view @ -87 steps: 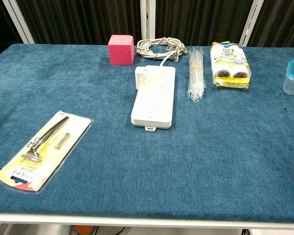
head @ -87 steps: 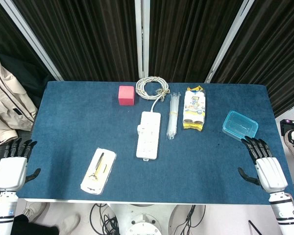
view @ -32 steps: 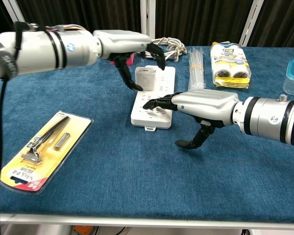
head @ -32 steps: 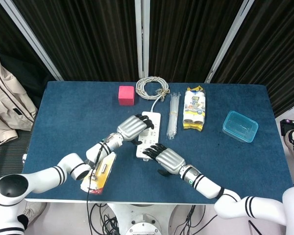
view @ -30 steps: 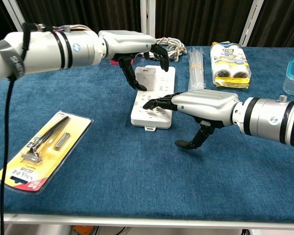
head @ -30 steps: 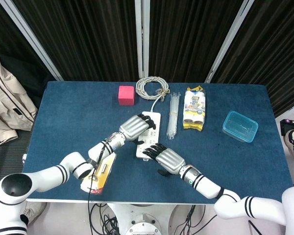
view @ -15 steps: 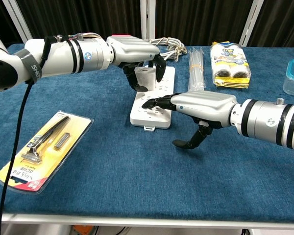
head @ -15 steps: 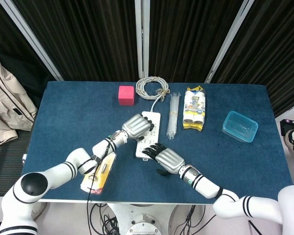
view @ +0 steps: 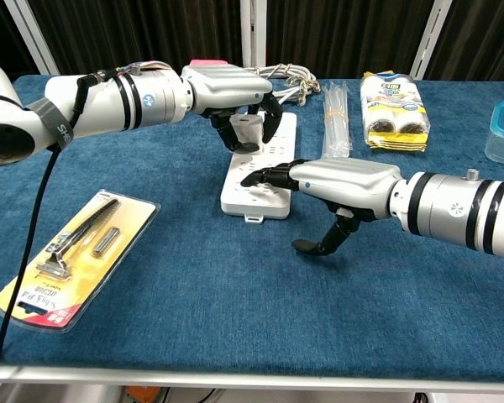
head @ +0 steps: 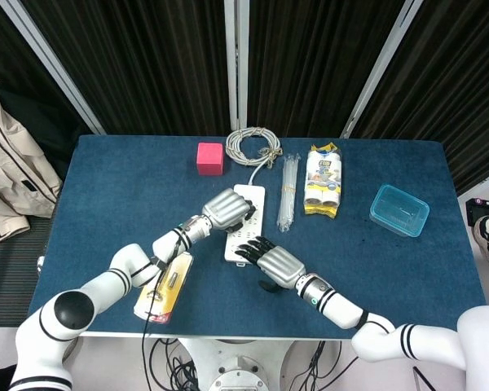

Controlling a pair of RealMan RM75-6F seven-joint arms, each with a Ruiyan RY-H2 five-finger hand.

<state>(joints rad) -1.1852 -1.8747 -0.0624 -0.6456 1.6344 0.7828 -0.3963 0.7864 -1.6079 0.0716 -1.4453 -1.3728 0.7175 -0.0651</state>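
The white power strip (head: pixel 243 224) lies in the middle of the blue table (head: pixel 106 195), and both hands are on it. Its long side runs from the near edge of the table toward the far edge, and its cord goes on to a coiled cable (head: pixel 254 147) at the back. The left hand (view: pixel 235 94) sits over the far end of the strip, with its dark fingers (view: pixel 267 113) curled down around a small white plug block (view: pixel 249 130) that stands on the strip. It looks like it grips that block, though the fingers hide part of it. The right hand (view: pixel 336 180) is at the near end of the strip. Its fingers (view: pixel 265 176) are stretched out flat and close together, with the tips resting on top of the strip, and its thumb (view: pixel 319 242) hangs down to the table beside it. It holds nothing. So the left hand is the one nearer the block, and the right hand is nearer the strip's front end. The left arm comes in from the left side, passing above a razor pack (head: pixel 163 285). The right arm comes in low from the right. A pink cube (head: pixel 209 157), a bundle of clear straws (head: pixel 288 191), a yellow pack (head: pixel 323 181) and a blue box (head: pixel 399 209) lie well apart from both hands.
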